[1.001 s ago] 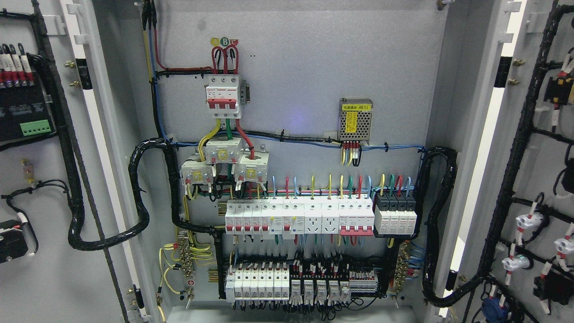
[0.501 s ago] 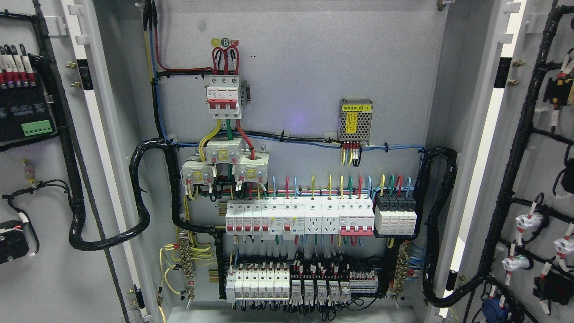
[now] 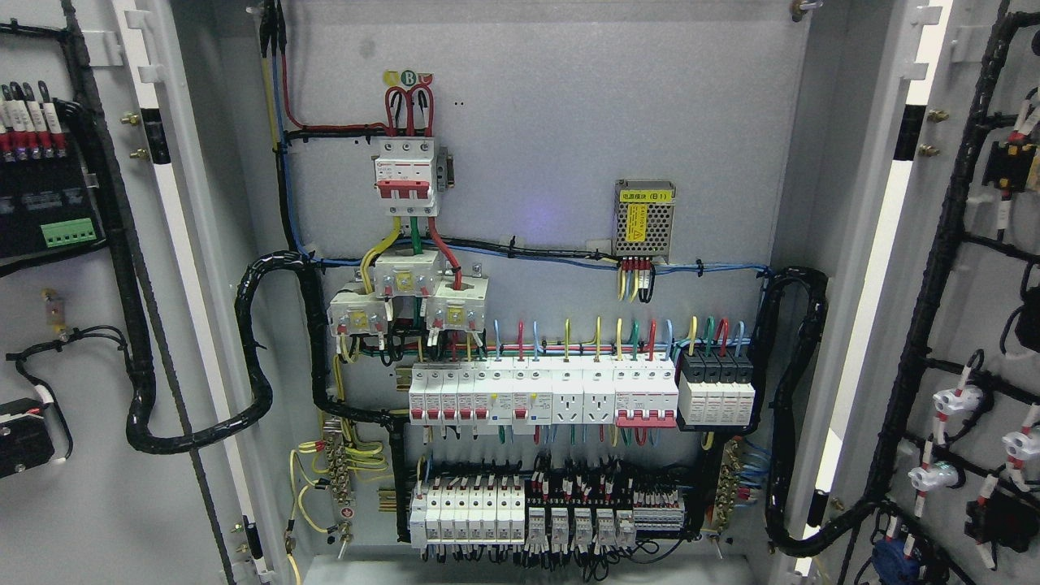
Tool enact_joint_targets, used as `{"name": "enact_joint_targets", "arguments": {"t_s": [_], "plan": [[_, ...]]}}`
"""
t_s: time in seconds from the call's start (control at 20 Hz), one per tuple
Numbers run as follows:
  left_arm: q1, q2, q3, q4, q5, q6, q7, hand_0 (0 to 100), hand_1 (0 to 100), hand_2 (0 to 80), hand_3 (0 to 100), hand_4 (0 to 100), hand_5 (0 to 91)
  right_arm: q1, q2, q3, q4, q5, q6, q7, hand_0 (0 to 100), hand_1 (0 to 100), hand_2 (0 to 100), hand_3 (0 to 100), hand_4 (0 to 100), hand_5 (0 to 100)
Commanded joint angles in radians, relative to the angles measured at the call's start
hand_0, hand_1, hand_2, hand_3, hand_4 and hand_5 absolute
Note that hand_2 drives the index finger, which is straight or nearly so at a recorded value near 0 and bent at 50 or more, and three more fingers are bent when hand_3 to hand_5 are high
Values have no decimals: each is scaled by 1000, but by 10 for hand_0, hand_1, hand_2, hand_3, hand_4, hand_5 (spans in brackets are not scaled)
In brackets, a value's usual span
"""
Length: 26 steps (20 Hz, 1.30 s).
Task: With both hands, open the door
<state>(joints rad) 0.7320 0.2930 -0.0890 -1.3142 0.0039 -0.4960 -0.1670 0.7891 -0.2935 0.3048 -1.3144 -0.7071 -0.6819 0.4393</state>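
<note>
We see the left door (image 3: pixel 73 504) swung wide at the left edge and the right door (image 3: pixel 959 268) swung wide at the right edge, the box of switches (image 3: pixel 540 394) bare between them, and neither hand shows, so we cannot tell how our fingers are.

Both doors, the left door (image 3: pixel 73 504) and the right door (image 3: pixel 987 81), are standing swung wide, leaving the cabinet mouth open. Bare back panel (image 3: pixel 552 106) is showing near the top edge; breaker rows (image 3: pixel 540 394) and black cable looms (image 3: pixel 252 357) are crowding the lower half and both side edges.
</note>
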Motion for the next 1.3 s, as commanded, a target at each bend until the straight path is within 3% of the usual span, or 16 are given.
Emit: {"name": "enact_joint_targets", "arguments": {"t_s": [0.0,0.35,0.5,0.7,0.9,1.05,1.25], "plan": [[12,-24,41,409,-114,40,0,120,389,0,0,0,0,-45,118,45,516,73,2,-1,120,389,0,0,0,0],[-218,-126,46,789,-99,290,-2,120,389,0,0,0,0,-325,278,34,1114,126,13,-8,120,389,0,0,0,0],[-313,-176,45,935,-102,320,-2,120,389,0,0,0,0,-410,318,34,1262,127,25,-17,120,389,0,0,0,0],[-454,-248,49,1096,-97,405,-2,120,389,0,0,0,0,-496,330,37,1330,144,246,-88,120,389,0,0,0,0],[-557,-298,106,1194,-102,433,-2,120,389,0,0,0,0,-566,333,33,1363,291,353,-184,120,389,0,0,0,0],[-617,-319,106,1256,-105,436,-2,120,389,0,0,0,0,-631,346,13,1368,336,468,-191,120,389,0,0,0,0],[-652,-324,95,1267,-111,522,-2,120,389,0,0,0,0,-685,346,13,1371,340,606,-191,120,389,0,0,0,0]]}}
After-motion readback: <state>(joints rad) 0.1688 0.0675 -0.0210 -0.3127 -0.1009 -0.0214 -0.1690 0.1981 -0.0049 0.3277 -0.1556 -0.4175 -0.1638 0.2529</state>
